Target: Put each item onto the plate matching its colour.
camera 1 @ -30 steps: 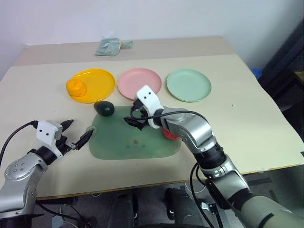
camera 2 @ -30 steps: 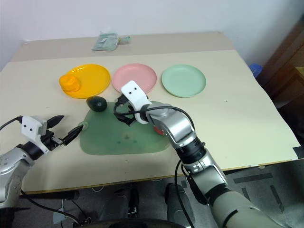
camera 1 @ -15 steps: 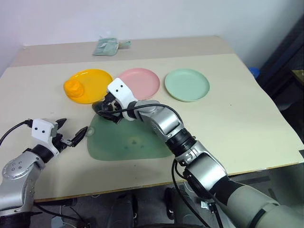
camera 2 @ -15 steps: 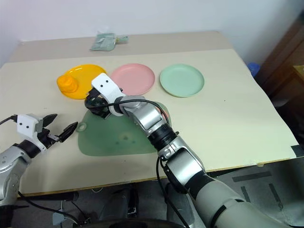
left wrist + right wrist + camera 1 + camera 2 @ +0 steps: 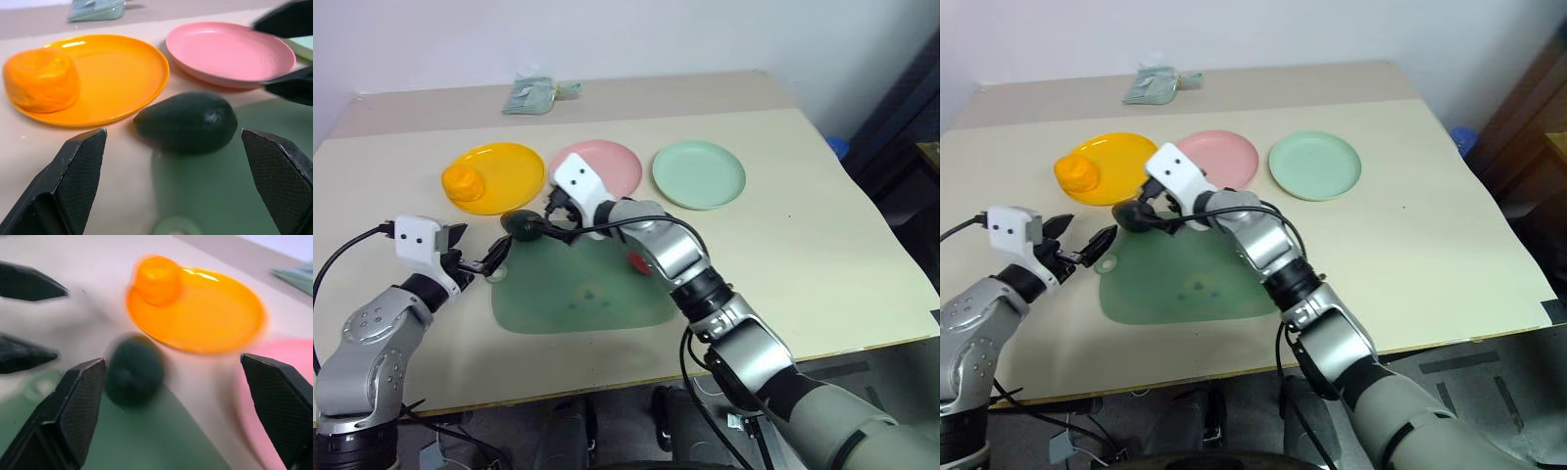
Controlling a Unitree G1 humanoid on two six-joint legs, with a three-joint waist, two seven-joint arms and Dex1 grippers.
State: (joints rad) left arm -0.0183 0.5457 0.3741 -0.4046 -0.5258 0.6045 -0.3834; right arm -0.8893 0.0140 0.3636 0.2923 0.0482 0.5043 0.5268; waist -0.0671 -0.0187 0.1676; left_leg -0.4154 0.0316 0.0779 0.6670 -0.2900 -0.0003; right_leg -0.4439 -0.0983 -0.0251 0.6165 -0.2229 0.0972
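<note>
Since a second ago the right gripper (image 5: 551, 221) has swung away from the pinkish-red apple (image 5: 639, 262), across the translucent green board (image 5: 587, 294), over to the dark green avocado (image 5: 522, 224), and the left gripper (image 5: 478, 258) has come in closer to that same fruit from the other side. Both grippers stand with their black fingers spread wide and empty. In the right wrist view the avocado sits between the parted right fingers (image 5: 73, 406) without being clamped; in the left wrist view it lies ahead of the open left fingers (image 5: 73, 166), clear of them. The avocado lies at the board's far corner, partly on the board and partly on the table (image 5: 822, 225), just beside the yellow-orange plate (image 5: 509, 176). That plate carries the lumpy orange fruit (image 5: 462, 181) near its outer edge. The pink plate (image 5: 617, 162) and the pale mint green plate (image 5: 698, 174) next to it hold nothing. The apple rests on the board, behind the right forearm. A pale green packet (image 5: 533, 95) lies at the table's far side.
</note>
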